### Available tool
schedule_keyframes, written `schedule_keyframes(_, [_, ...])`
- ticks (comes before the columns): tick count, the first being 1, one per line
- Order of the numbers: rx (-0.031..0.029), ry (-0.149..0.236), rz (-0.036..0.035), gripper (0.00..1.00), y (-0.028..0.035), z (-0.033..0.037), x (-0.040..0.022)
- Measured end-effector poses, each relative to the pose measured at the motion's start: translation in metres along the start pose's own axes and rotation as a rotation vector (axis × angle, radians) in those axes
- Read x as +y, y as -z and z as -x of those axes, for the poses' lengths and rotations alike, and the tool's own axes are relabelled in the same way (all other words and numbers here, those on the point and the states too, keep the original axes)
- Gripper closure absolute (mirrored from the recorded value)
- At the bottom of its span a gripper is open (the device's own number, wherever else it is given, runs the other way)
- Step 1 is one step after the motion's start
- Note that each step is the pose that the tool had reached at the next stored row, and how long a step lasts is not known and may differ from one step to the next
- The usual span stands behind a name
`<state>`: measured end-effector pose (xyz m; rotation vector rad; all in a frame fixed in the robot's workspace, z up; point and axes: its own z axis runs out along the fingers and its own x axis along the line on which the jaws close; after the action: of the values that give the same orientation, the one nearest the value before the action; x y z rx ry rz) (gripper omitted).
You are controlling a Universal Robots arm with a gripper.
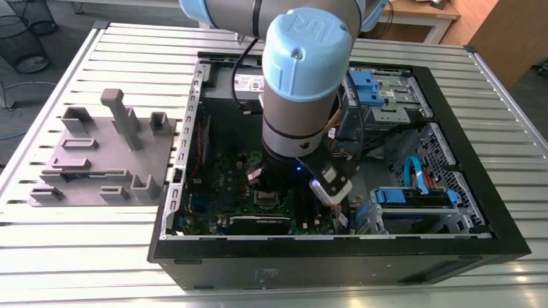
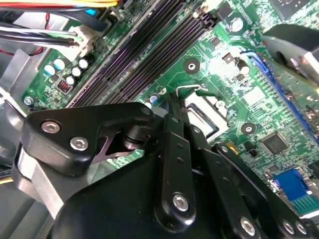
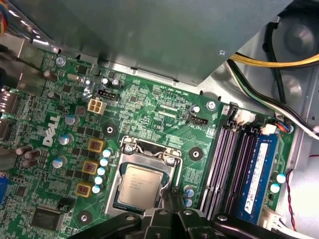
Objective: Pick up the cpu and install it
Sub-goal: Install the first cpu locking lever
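The cpu (image 3: 138, 186), a small square chip with a silvery top, lies flat in the silver-framed socket (image 3: 149, 152) on the green motherboard (image 3: 149, 107). The socket's frame stands open around it. My gripper (image 3: 173, 193) hovers just over the chip's edge on the memory-slot side, its thin black fingers closed together with nothing between them. In the second wrist view the gripper (image 2: 172, 102) points down beside the socket's lever (image 2: 187, 90). In the exterior view the arm (image 1: 296, 96) reaches straight down into the open computer case (image 1: 342, 256), and the gripper (image 1: 269, 192) is low over the board.
Black memory slots (image 3: 222, 169) and a blue memory stick (image 3: 259, 174) run beside the socket. Yellow and black cables (image 3: 269, 62) cross the case's corner. Blue drive brackets (image 1: 411, 196) sit at the exterior view's right. A grey parts fixture (image 1: 102, 160) rests on the slatted table outside the case.
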<state>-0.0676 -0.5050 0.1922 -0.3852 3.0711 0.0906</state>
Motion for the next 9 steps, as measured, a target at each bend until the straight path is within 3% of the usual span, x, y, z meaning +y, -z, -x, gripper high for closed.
schedule_keyframes(9, [0.0004,0.0,-0.0003,0.89,-0.0006,-0.0005,-0.0034])
